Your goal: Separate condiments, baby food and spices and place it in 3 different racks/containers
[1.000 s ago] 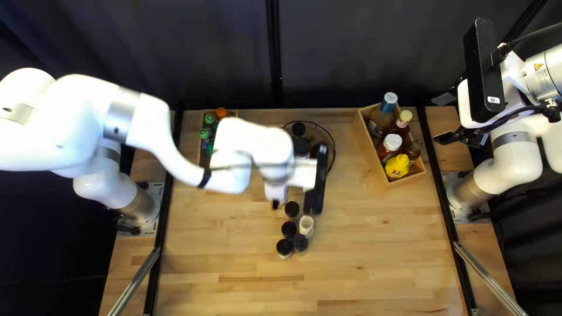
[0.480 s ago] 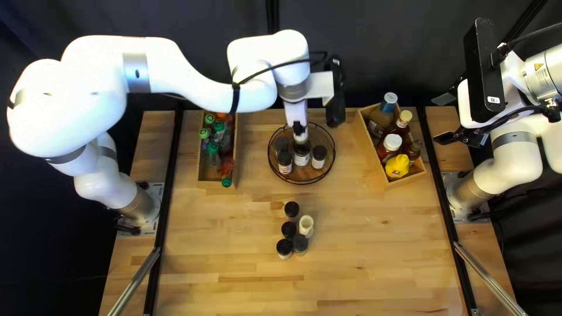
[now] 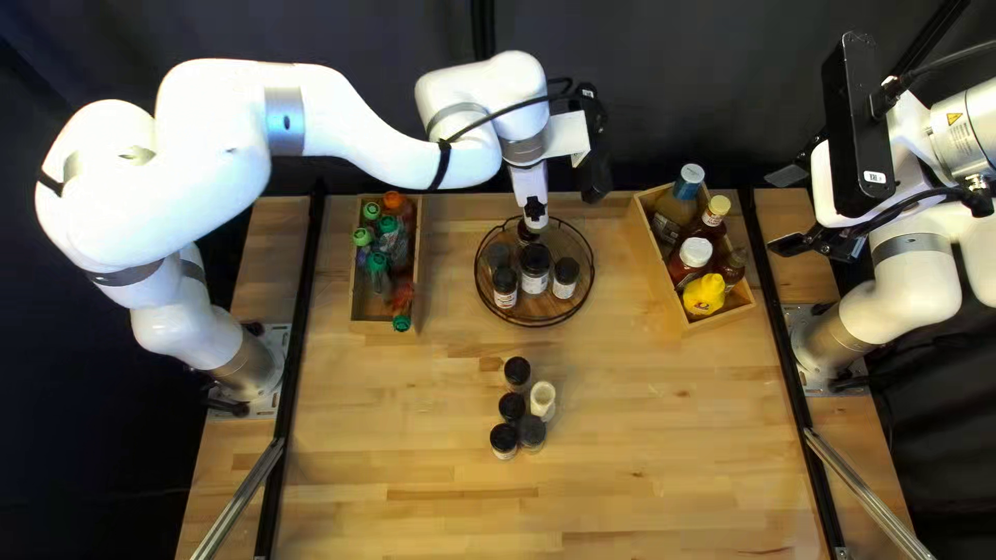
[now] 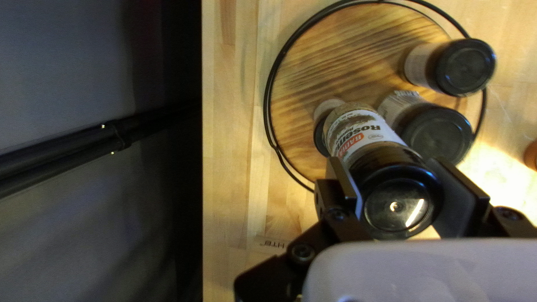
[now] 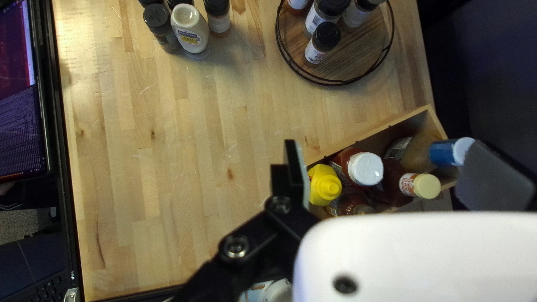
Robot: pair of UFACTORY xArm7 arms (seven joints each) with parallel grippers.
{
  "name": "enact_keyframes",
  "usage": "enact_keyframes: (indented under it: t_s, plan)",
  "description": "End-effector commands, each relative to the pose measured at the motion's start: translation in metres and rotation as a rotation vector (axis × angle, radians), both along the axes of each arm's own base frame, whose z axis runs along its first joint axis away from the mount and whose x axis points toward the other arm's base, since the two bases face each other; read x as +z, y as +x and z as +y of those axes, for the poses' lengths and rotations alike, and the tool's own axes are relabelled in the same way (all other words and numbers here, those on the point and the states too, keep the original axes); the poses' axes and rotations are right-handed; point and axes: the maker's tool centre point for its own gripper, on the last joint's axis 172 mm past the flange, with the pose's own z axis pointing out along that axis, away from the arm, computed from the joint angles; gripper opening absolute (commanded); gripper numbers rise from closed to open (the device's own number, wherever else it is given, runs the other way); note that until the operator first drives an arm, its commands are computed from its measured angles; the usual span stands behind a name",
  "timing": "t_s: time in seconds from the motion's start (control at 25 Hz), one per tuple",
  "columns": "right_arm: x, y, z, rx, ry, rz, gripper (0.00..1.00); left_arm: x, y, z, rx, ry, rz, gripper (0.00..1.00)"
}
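Observation:
Over the back of the round wire-rimmed rack [image 3: 550, 311], my left gripper [image 3: 535, 216] points down. The left wrist view shows this gripper [image 4: 386, 168] shut on a black-lidded spice jar [image 4: 394, 184], a finger at each side of the lid. Other dark-lidded jars [image 3: 565, 272] stand in the rack. Loose spice jars [image 3: 503, 440] and a cream bottle [image 3: 543, 399] are grouped mid-table. Condiments, including a yellow bottle [image 3: 704, 295], fill the right wooden box [image 3: 720, 318]. My right gripper [image 3: 783, 211] is beyond that box; in its wrist view the gripper [image 5: 386, 151] is open, empty.
Another wooden box [image 3: 384, 325] left of the rack holds green- and orange-capped pouches or bottles [image 3: 379, 264]. My left arm spans the far side above this box. A monitor [image 5: 22, 95] stands past the table's near edge in the right wrist view.
The left arm has swung toward the table's far edge, bringing its gripper from near the loose jars to the round rack and uncovering rack and left box. The right arm has stayed put.

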Motion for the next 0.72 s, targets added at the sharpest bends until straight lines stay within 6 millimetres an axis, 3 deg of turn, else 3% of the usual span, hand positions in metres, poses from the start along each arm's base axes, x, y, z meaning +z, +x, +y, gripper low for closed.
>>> enact_keyframes:
  t_s: [0.04,0.36,0.52,0.72]
  plan:
    - [0.000,0.000,0.000,0.000,0.000,0.000,1.00,-0.018,0.015,-0.001,0.046,0.004,0.003,0.00]
    - [0.000,0.000,0.000,0.000,0.000,0.000,1.00,-0.045,0.032,-0.004,0.117,-0.016,-0.012,0.00]
    - [0.000,0.000,0.000,0.000,0.000,0.000,1.00,-0.038,0.031,-0.006,0.107,-0.029,-0.029,0.00]
    - [0.000,0.000,0.000,0.000,0.000,0.000,1.00,-0.015,0.027,-0.016,0.088,-0.026,-0.046,0.00]
